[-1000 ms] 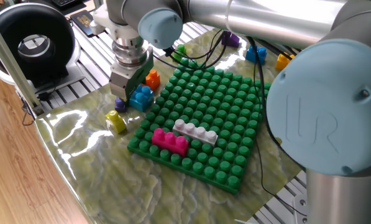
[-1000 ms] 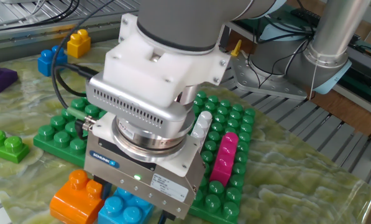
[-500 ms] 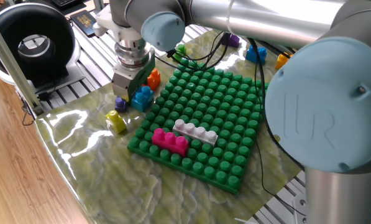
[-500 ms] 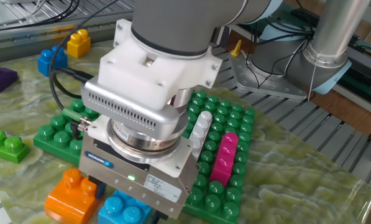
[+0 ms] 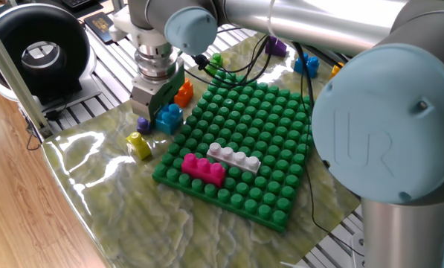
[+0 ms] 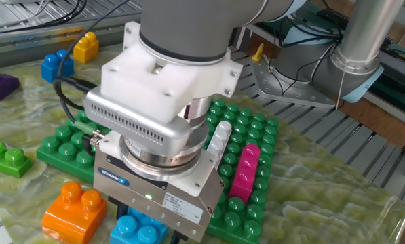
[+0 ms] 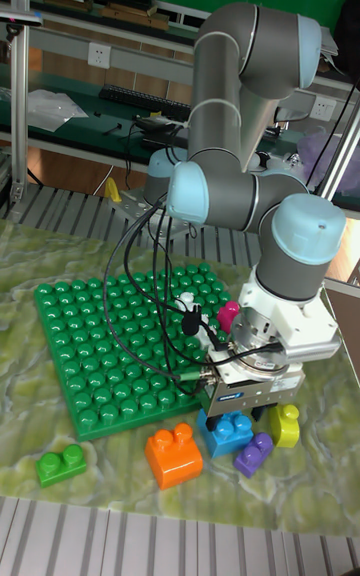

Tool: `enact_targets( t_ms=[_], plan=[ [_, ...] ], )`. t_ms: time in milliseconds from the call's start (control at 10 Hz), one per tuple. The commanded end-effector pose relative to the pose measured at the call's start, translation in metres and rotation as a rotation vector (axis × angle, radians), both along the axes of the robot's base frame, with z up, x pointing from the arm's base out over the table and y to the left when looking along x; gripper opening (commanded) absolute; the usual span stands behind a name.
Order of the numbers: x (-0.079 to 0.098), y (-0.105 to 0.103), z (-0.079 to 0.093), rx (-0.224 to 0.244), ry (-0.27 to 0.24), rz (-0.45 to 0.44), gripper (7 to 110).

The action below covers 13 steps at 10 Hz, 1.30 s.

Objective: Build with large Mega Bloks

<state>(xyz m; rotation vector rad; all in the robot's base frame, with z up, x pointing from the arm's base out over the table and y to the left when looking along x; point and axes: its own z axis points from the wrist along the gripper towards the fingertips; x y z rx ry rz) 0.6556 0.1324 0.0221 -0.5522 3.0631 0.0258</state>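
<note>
**Claw low over the blue brick**

The claw (image 7: 243,424) sits directly above the blue brick (image 5: 169,117), which lies on the desk (image 5: 110,186) just off the baseplate (image 5: 274,141) edge. Its fingers are hidden under the body, so I cannot tell whether it grips. An orange brick (image 6: 73,211) lies just beside the blue one; yellow (image 5: 138,144) and purple (image 7: 253,454) bricks are near. Magenta (image 5: 203,168) and white (image 5: 234,157) bricks sit on the baseplate.

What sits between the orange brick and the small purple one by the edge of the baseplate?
The light blue brick, seen in the tall fixed view between the orange brick and the purple brick. The pincer hangs right over it; its fingers are hidden.
</note>
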Motion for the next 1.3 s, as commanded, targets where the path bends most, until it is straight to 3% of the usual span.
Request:
enact_targets(
  t_ms=[0, 700, 1200],
  plan=[
    [0.0026, -0.0035, 0.0008, 0.016, 0.009, -0.003, 66],
    [0.0044, -0.0072, -0.0039, 0.017, 0.02, 0.01, 66],
    [0.0084, -0.0025, -0.0071, 0.026, 0.013, -0.032, 66]
  ],
)
